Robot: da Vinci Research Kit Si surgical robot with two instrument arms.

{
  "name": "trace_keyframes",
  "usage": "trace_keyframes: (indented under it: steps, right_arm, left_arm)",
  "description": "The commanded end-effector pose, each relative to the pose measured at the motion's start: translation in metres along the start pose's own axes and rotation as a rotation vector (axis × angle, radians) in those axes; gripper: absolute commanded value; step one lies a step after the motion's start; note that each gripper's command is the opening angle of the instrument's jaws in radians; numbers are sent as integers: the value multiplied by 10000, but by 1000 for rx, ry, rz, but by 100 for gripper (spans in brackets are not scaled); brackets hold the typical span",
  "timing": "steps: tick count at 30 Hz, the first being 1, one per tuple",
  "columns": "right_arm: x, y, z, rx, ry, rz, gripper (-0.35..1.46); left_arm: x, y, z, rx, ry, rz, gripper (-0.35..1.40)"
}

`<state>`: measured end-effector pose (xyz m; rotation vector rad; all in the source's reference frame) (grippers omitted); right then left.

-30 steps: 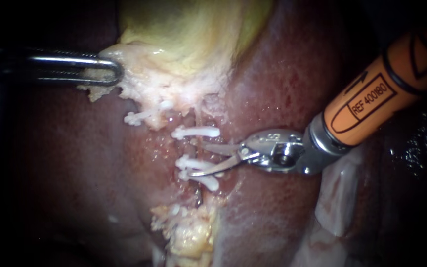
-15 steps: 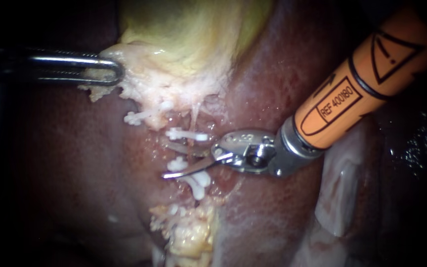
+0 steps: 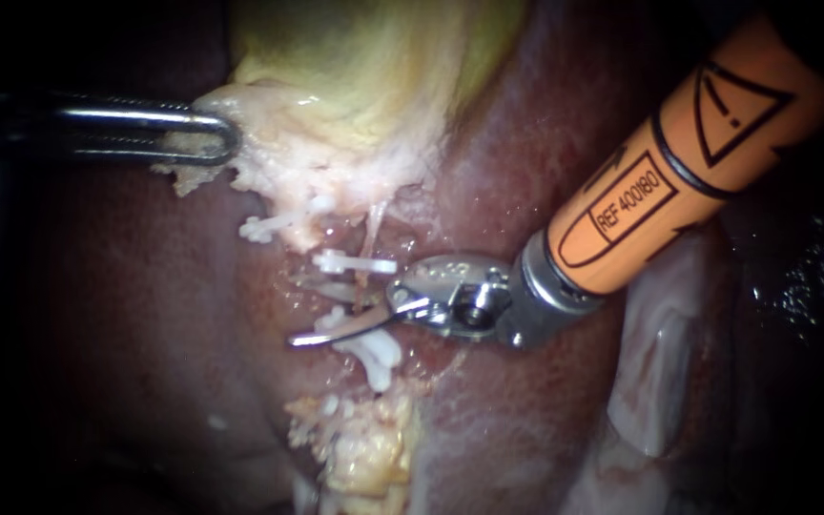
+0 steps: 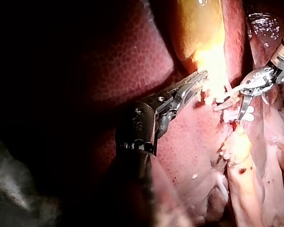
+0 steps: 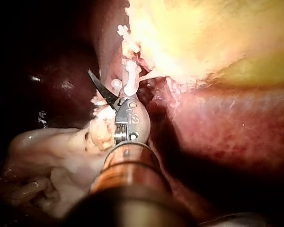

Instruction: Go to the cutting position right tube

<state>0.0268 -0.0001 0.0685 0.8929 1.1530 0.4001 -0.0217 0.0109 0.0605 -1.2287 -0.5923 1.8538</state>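
The right tube (image 3: 372, 221) runs down from the yellow gallbladder (image 3: 364, 57) over the dark red liver (image 3: 145, 315). It carries a white clip (image 3: 355, 262) above and more white clips (image 3: 372, 348) below. My right instrument (image 3: 299, 310), on an orange shaft, holds its two thin blades open across the tube between those clips. One curved blade (image 5: 102, 87) shows beside a clip (image 5: 130, 78) in the right wrist view. My left instrument (image 3: 207, 135) is shut on the pale edge of the gallbladder; the left wrist view shows its jaws (image 4: 194, 84) on that tissue.
Another white clip (image 3: 264, 227) sits to the left, under the pale gallbladder edge. A yellowish fatty lump (image 3: 364, 448) lies below the clips. Pale folded tissue (image 3: 650, 381) lies under the right instrument's shaft.
My right instrument has pushed leftward, so its open blades now reach across the tube between the clips. The left instrument has held still.
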Motion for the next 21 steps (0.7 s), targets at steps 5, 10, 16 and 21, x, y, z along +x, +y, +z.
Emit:
trace_keyframes:
  steps: [5, 10, 16, 21]
  right_arm:
    - [11, -18, -6, 14, 4, 5, 135]
    - [19, -26, -9, 20, 8, 9, 135]
    - [19, -26, -9, 22, 10, 8, 135]
    - [19, -26, -9, 23, 10, 8, 135]
  left_arm:
    - [0, 0, 0, -1, 0, 1, -35]
    - [0, 0, 0, 0, 0, 0, -35]
    - [0, 0, 0, -1, 0, 0, -35]
    - [0, 0, 0, -1, 0, 1, -35]
